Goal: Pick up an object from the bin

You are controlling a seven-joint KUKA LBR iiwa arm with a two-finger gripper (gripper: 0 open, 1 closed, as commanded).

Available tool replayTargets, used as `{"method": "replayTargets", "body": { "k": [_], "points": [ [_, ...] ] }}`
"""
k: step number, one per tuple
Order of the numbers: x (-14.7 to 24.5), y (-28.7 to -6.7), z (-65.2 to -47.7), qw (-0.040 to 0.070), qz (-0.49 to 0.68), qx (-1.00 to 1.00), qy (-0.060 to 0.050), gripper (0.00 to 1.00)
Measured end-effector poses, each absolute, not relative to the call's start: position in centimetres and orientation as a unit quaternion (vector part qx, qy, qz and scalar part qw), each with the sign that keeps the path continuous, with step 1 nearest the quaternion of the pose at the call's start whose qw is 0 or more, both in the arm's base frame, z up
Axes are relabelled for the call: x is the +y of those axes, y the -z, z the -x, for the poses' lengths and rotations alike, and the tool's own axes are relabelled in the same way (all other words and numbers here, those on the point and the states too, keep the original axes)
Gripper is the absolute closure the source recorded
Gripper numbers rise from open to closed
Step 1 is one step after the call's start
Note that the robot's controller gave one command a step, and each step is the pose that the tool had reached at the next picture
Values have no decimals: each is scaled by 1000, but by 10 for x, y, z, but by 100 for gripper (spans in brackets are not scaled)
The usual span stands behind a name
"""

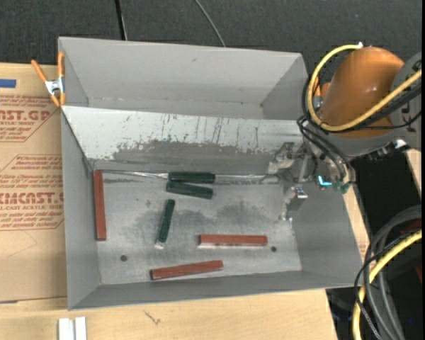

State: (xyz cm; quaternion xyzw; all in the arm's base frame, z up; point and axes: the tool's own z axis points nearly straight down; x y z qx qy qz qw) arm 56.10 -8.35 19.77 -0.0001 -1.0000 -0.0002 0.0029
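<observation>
Orange wrist cover (pixel 361 83) looming highest, the arm is reaching in from the right, its gripper (pixel 292 202) hanging over bare floor near the right wall of the grey bin (pixel 177 52). Nothing is showing in its grasp, and whether it is open or clenched cannot be told. A red-brown bar (pixel 233 241) is lying nearest, to its lower left; a second red-brown bar (pixel 187 270) is lying by the front wall, a third red-brown bar (pixel 99 206) along the left wall, and dark green sticks (pixel 190 189) toward the middle. The pick is looking barely started: settling on a piece, gripping and lifting are all remaining.
</observation>
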Motion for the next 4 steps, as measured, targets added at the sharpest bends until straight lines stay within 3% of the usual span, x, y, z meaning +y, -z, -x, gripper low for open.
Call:
{"method": "replayTargets", "body": {
  "k": [1,2,3,4],
  "points": [
    [-83,-202,-563,-1,0,-1000,0,0],
    [-81,-149,-556,-4,-24,-1000,-1,0],
    [-68,-82,-564,-7,-11,-1000,-1,100],
    [-68,-77,-560,-1,-12,-1000,0,0]
  ]
}}
